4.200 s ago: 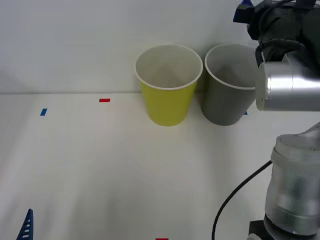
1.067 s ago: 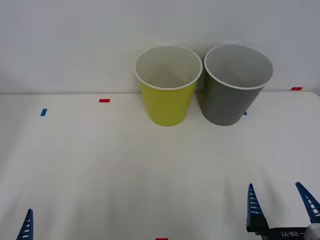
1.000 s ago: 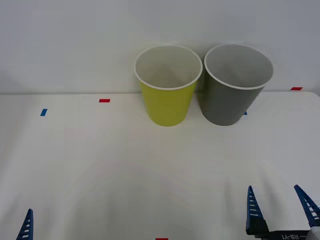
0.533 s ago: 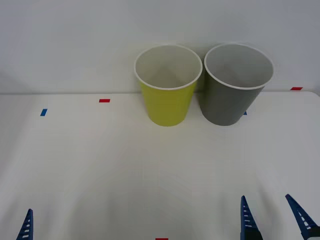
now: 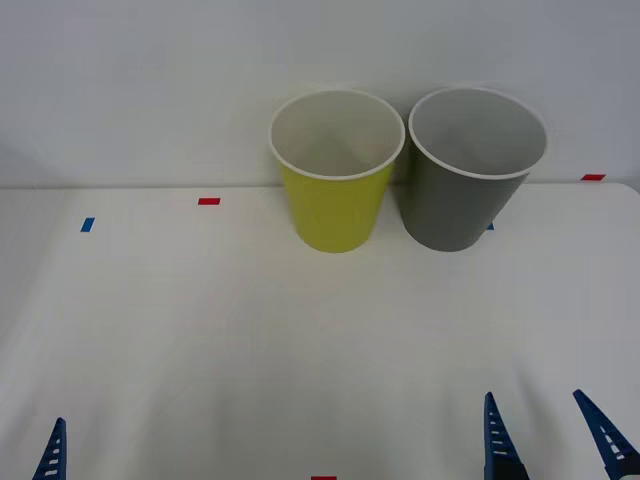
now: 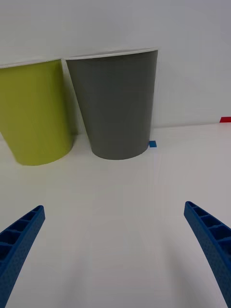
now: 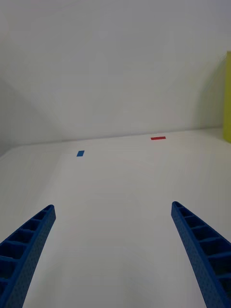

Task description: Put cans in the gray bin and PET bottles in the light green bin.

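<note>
Now, far back on the white desk (image 5: pixel 250 330), against the pale wall: a large yellow-green tapered cup-shaped bin (image 5: pixel 335 205) with white rim and white inside, upright, mouth open upward. Just beside it, on the robot's right: a large dark gray tapered cup-shaped bin (image 5: pixel 455 205) with white rim and lighter gray inside, also upright. Rims very close together at the top; cannot tell whether touching. Bases apart.

Low at the near right edge of the desk: right jaws, spread wide, gripping nothing, two blue ribbed fingers (image 5: pixel 492 440) pointing toward the bins. Well apart from both bins, with bare desk between. From the right wrist, gray bin (image 6: pixel 118 106) straight ahead between the open jaws, yellow-green bin (image 6: pixel 36 110) off toward one finger (image 6: pixel 19 240). Small blue tape mark (image 6: pixel 152 144) on the desk at the foot of the gray bin.

Near left corner: left jaws, likewise spread and gripping nothing, one blue finger tip (image 5: pixel 55 455) showing from the front. From the left wrist, both fingers (image 7: pixel 202 250) wide apart over bare desk, with a red tape mark (image 7: pixel 158 138) and a blue tape mark (image 7: pixel 80 153) far ahead, and an edge of the yellow-green bin (image 7: pixel 227 96) at the side.
</note>
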`<action>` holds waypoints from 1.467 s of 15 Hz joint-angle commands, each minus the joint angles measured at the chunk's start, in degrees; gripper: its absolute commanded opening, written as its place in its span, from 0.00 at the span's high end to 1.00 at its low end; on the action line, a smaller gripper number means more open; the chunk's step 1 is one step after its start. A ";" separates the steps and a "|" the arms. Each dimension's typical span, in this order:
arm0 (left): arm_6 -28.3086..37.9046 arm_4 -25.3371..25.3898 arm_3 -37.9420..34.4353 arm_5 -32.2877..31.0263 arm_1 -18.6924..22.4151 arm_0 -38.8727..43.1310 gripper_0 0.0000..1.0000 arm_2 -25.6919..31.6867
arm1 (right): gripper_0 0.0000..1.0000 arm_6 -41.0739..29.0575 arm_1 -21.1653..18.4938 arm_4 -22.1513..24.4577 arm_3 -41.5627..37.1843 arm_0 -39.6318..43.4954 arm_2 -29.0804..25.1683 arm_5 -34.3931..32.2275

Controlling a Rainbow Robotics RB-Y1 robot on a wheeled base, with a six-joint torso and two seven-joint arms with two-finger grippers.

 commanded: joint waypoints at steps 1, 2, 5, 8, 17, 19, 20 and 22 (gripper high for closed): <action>0.00 0.00 0.00 0.00 0.00 0.00 0.18 0.00 | 0.00 -0.01 0.04 0.00 0.00 0.01 -0.04 0.00; 0.00 0.00 0.00 0.00 0.00 0.00 0.18 0.00 | 0.00 -0.01 0.04 0.00 0.00 0.01 -0.04 0.00; 0.00 0.00 0.00 0.00 0.00 0.00 0.18 0.00 | 0.00 -0.01 0.04 0.00 0.00 0.01 -0.04 0.00; 0.00 0.00 0.00 0.00 0.00 0.00 0.18 0.00 | 0.00 -0.01 0.04 0.00 0.00 0.01 -0.04 0.00; 0.00 0.00 0.00 0.00 0.00 0.00 0.18 0.00 | 0.00 -0.01 0.04 0.00 0.00 0.01 -0.04 0.00; 0.00 0.00 0.00 0.00 0.00 0.00 0.17 0.00 | 0.00 -0.01 0.04 0.00 0.00 0.01 -0.04 0.00; 0.00 0.00 0.00 0.00 0.00 0.00 0.18 0.00 | 0.00 -0.01 0.04 0.00 0.00 0.01 -0.04 0.00; 0.00 0.00 0.00 0.00 0.00 0.00 0.18 0.00 | 0.00 -0.01 0.04 0.00 0.00 0.01 -0.04 0.00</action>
